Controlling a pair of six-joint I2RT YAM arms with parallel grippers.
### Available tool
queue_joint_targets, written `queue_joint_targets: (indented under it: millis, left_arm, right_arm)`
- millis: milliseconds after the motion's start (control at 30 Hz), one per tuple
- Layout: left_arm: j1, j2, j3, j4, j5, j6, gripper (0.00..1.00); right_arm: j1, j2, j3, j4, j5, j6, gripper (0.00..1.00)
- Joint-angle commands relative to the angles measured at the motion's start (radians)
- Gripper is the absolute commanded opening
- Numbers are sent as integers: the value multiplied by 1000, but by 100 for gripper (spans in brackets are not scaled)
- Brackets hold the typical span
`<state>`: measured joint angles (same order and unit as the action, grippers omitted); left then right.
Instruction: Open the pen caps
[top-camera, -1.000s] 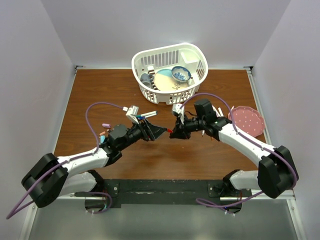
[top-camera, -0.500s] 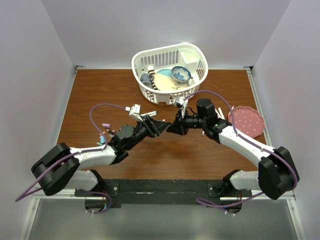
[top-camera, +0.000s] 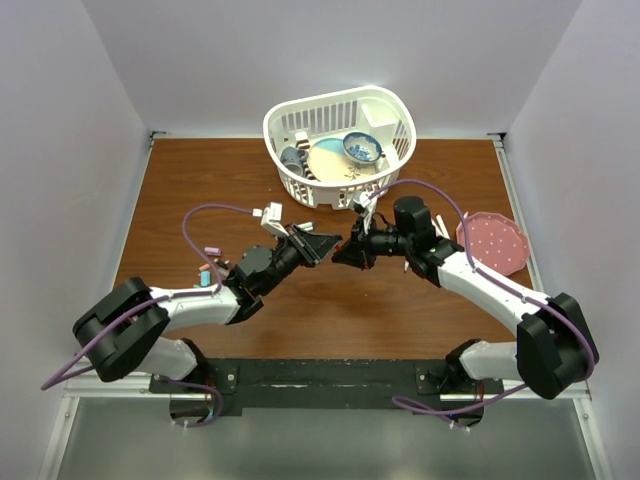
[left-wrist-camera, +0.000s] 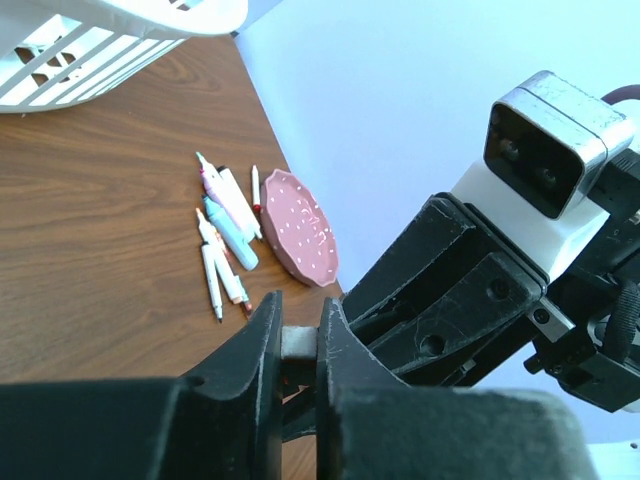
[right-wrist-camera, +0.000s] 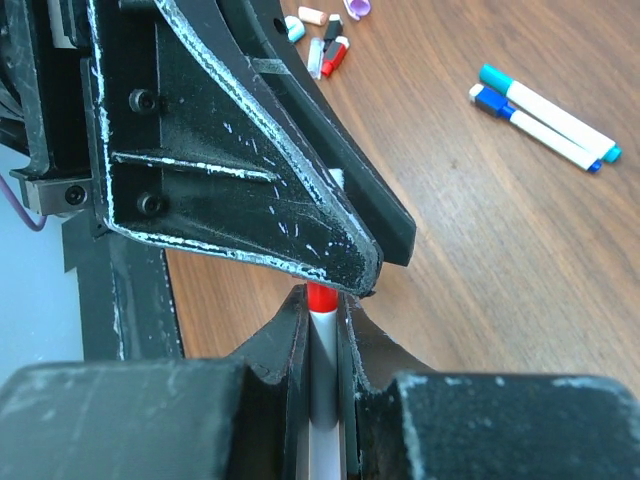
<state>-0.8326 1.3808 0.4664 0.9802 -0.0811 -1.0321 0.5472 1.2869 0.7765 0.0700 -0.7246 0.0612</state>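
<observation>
My right gripper is shut on a white marker barrel, and the marker's red pen cap sticks out past the fingertips. The cap's far end goes under a finger of my left gripper. In the left wrist view my left gripper is shut on a small pale end piece of that marker, with red just below it. Over the table's middle the left gripper and the right gripper meet tip to tip. Loose pen caps lie on the table's left side, where a pink one shows from above.
A white basket with dishes stands at the back centre. A pink plate lies at the right, with several markers beside it. Two capped markers, teal and blue, lie near the left arm.
My left gripper has moved right to meet the right gripper and has shut on the marker's red cap end. The right gripper has kept its hold on the barrel.
</observation>
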Motion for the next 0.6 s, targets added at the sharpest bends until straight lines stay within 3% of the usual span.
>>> queue_joint_targets:
  millis: [0, 133, 200, 333, 567]
  left_arm:
    - [6, -70, 21, 29, -87, 90, 0]
    - [143, -245, 28, -106, -253, 237, 0]
    - [220, -342, 43, -176, -324, 242, 0]
    - [407, -413, 135, -320, -315, 303, 0]
    - [490, -509, 117, -550, -315, 299, 0]
  right_arm:
    - [-1, -5, 0, 16, -19, 17, 0]
    - [-1, 8, -6, 20, -61, 28, 0]
    - [-1, 14, -9, 22, -73, 26, 0]
    - [0, 20, -8, 11, -72, 3, 0]
    - [2, 12, 17, -56, -30, -85, 0]
